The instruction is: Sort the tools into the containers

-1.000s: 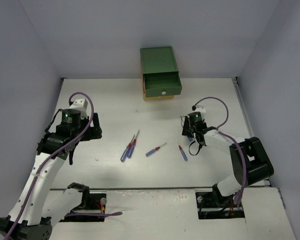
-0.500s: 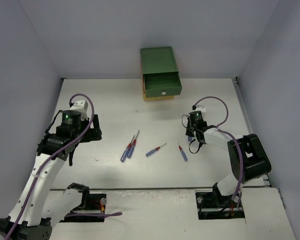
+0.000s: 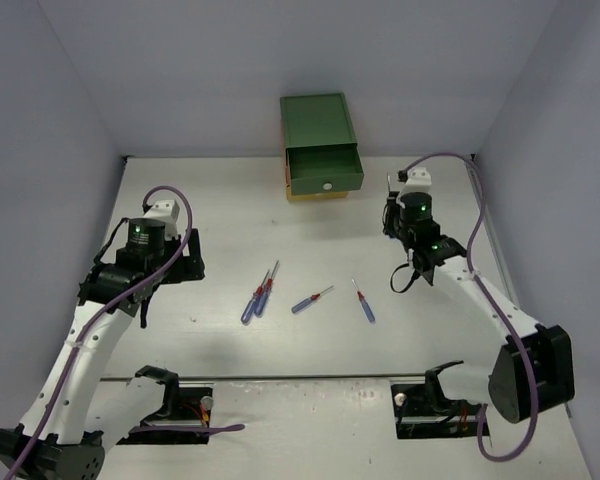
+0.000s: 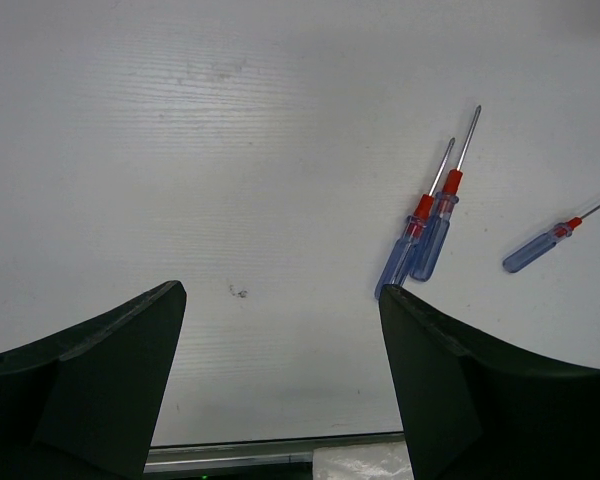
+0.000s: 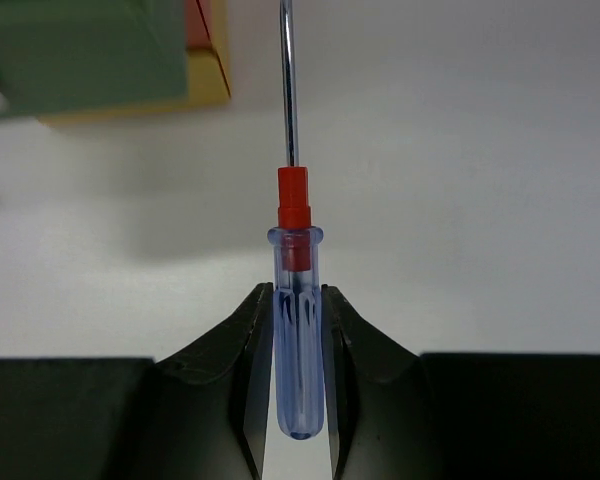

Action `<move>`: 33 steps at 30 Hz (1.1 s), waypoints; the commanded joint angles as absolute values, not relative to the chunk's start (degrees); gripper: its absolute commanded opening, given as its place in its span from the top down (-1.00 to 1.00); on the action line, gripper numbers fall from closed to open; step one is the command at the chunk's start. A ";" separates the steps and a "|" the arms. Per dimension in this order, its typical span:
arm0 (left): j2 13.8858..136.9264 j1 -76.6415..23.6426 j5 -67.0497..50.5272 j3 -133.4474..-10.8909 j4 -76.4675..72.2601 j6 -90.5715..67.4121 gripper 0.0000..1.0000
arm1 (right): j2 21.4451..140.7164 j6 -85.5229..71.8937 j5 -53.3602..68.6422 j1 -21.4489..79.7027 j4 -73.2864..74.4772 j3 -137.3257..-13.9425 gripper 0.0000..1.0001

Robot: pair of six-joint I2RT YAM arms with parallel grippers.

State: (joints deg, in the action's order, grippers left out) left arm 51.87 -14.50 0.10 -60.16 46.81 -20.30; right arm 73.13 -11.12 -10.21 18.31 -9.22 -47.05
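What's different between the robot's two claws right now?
The left gripper is open wide and empty; the right gripper is shut on a blue-handled screwdriver. The left one looks down on two screwdrivers lying side by side; the right one has the green drawer ahead to its left. Both are black and hang above the white table.

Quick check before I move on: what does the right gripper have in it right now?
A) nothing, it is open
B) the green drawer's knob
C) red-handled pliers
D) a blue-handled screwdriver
D: in the right wrist view, the right gripper has its jaws pressed against both sides of the clear blue handle of a screwdriver, whose red collar and metal shaft point away from the camera.
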 commanded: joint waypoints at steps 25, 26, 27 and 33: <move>50.27 -14.50 1.52 -62.02 45.88 -20.21 -0.51 | 99.19 39.84 23.99 18.54 -11.51 -89.25 0.83; 50.27 -14.50 1.62 -61.92 45.88 -20.21 -0.51 | 99.69 40.30 23.99 18.54 -11.51 -89.40 0.82; 50.27 -14.50 1.73 -61.85 45.88 -20.21 -0.51 | 100.07 40.77 23.99 18.60 -11.51 -89.56 0.82; 50.54 -14.50 1.93 -61.49 45.88 -20.30 -0.51 | 101.57 43.66 24.38 18.90 -11.51 -90.56 0.81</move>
State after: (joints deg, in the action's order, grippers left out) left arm 50.65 -14.50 0.98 -60.18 47.03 -20.06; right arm 101.58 40.06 22.76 18.46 -7.29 -86.79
